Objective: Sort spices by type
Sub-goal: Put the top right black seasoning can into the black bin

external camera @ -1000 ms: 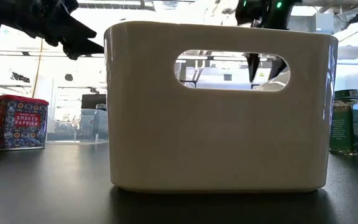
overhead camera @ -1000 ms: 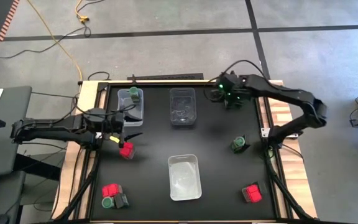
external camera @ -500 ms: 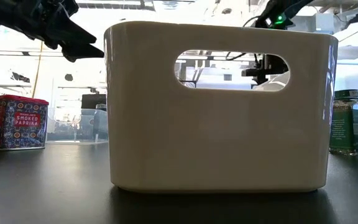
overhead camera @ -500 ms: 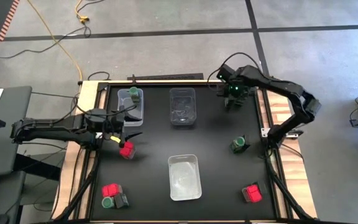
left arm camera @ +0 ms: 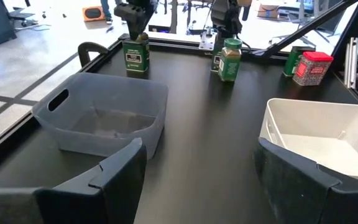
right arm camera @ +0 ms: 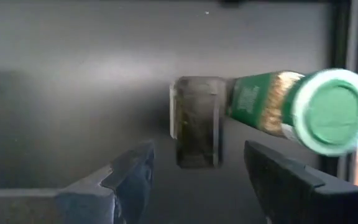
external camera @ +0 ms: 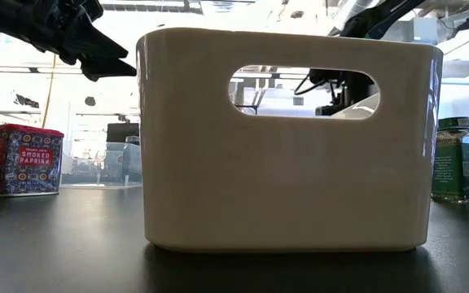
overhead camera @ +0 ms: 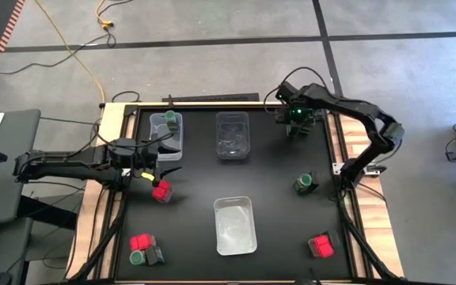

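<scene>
Currently in hand: the right arm is lining up a pick at the upper right of the high view; nothing there is lifted yet, by my reading.
Right gripper: the right gripper hangs over a dark box and a green-lidded jar at the mat's far right corner; its jaws stand partly apart and hold nothing, with the box lying beyond the gap between them in the right wrist view.
Left gripper: the left gripper waits over the left part of the mat, just beside the red packet; jaws well apart, nothing between them.
Bins: a clear bin at upper left already holds one green-lidded item; a second clear bin sits at upper centre; the white bin sits at lower centre and looks empty from above.
Spices left out: a red, green and dark cluster at lower left, a dark box with a jar at centre right, another red packet at lower right.
Progress: early, I judge; most spices stand outside any bin.
Next move calls for: lowering the right gripper squarely over one item, closing on it alone, keeping the neighbour from being dragged or tipped since the two sit touching or nearly so.
Uncertain: which of the pair is the target cannot be told.
</scene>
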